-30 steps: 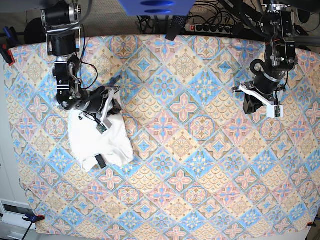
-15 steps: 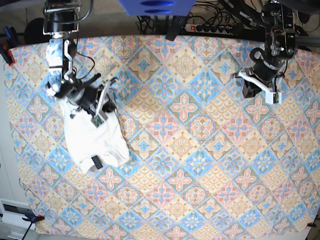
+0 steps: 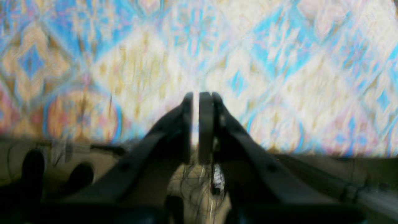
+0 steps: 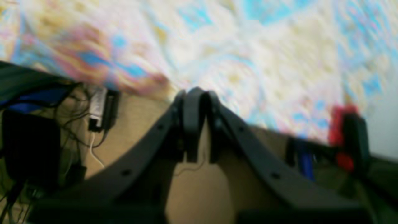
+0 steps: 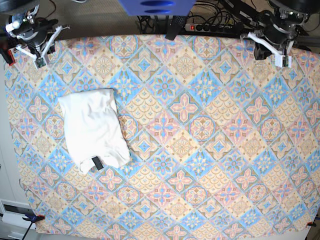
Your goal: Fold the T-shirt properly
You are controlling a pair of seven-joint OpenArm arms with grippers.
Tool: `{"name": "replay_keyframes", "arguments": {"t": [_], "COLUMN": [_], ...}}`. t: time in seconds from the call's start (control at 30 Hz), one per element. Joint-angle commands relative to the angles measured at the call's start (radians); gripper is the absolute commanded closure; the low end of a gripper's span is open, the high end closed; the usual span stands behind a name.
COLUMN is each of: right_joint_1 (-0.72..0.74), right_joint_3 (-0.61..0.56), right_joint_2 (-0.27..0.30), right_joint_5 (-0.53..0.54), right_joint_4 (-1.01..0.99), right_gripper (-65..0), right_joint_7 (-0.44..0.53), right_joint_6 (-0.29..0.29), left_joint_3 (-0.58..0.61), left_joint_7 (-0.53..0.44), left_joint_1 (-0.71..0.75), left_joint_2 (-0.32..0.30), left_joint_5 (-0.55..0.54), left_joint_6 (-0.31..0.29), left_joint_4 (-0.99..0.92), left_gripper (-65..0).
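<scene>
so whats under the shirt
The shirt lies folded on the patterned cloth, which shows on all sides of it. A small black label sits on top. Anything beneath or within its folds is covered.

White T-shirt (image 5: pixel 93 127) folded into a compact, roughly rectangular bundle, lying flat on the left part of the patterned surface, long axis slightly tilted, small black neck label (image 5: pixel 97 163) exposed near the lower edge, print not visible.
</scene>
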Motion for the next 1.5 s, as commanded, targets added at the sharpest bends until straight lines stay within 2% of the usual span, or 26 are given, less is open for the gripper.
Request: {"name": "replay_keyframes", "arguments": {"t": [0.0, 0.07, 0.23, 0.37, 0.43, 0.53, 0.63, 0.77, 0.87, 0.97, 1.03, 1.1, 1.17, 1.23, 1.33, 1.47], "right_joint_1": [-0.053, -0.131, -0.286, -0.315, -0.312, -0.289, -0.2, -0.064, 0.041, 0.136, 0.197, 0.249, 0.286, 0.322, 0.355, 0.411], "right_joint_3": [0.024, 0.073, 0.125, 0.121, 0.119, 0.09, 0.053, 0.055, 0.055, 0.05, 0.049, 0.047, 0.047, 0.047, 0.047, 0.047], "right_joint_2": [-0.009, -0.029, -0.089, -0.109, -0.109, -0.107, -0.104, -0.104, -0.103, -0.096, -0.084, -0.084, -0.086, -0.087, -0.087, -0.118], "right_joint_5": [0.014, 0.01, 0.007, 0.006, 0.004, -0.006, -0.085, -0.23, -0.276, -0.299, -0.303, -0.304, -0.304, -0.304, -0.304, -0.304], "right_joint_4": [0.011, 0.011, -0.055, -0.316, -0.486, -0.713, -0.907, -1.175, -1.362, -1.511, -1.58, -1.622, -1.636, -1.639, -1.639, -1.639], "right_gripper": [-4.2, -4.2, -4.2, -4.2, -4.2, -4.2, -4.2, -4.2, -4.2, -4.2, -4.2, -4.2, -4.2, -4.2, -4.4, -4.4], "right_joint_7": [0.004, 0.009, 0.112, 0.227, 0.299, 0.433, 0.561, 0.715, 0.818, 0.904, 0.924, 0.924, 0.924, 0.92, 0.92, 0.919], "right_joint_6": [0.007, 0.007, 0.007, 0.007, 0.007, 0.007, 0.007, 0.007, 0.007, 0.007, 0.007, 0.007, 0.007, 0.007, -0.072, -0.117], "left_joint_3": [-0.017, -0.017, -0.014, 0.046, 0.09, 0.194, 0.316, 0.472, 0.629, 0.788, 0.862, 0.917, 0.946, 0.977, 1.051, 1.077], "left_joint_7": [-0.017, -0.017, -0.018, -0.047, -0.153, -0.32, -0.437, -0.543, -0.704, -0.907, -1.009, -1.066, -1.068, -1.065, -1.065, -1.065], "left_joint_1": [0.037, 0.083, 0.175, 0.181, 0.172, 0.138, 0.073, -0.077, -0.215, -0.347, -0.419, -0.477, -0.511, -0.536, -0.585, -0.632], "left_joint_2": [-0.013, -0.013, -0.01, -0.01, -0.013, -0.039, -0.048, -0.044, -0.021, 0.013, 0.045, 0.075, 0.096, 0.108, 0.13, 0.162], "left_joint_5": [0.0, 0.0, 0.004, 0.012, 0.015, 0.075, 0.118, 0.153, 0.171, 0.171, 0.171, 0.17, 0.17, 0.173, 0.171, 0.168], "left_joint_6": [0.004, 0.004, 0.004, 0.004, 0.004, 0.004, 0.008, 0.01, 0.011, 0.011, 0.011, 0.013, 0.025, 0.079, 0.134, 0.179], "left_joint_4": [0.015, 0.015, -0.018, -0.19, -0.32, -0.503, -0.674, -0.954, -1.21, -1.48, -1.626, -1.716, -1.741, -1.738, -1.744, -1.745], "left_gripper": [-1.7, -1.7, -1.6, -1.6, -1.6, -1.6, -1.6, -1.6, -1.6, -1.6, -1.6, -1.7, -1.7, -1.8, -2.0, -2.3]}}
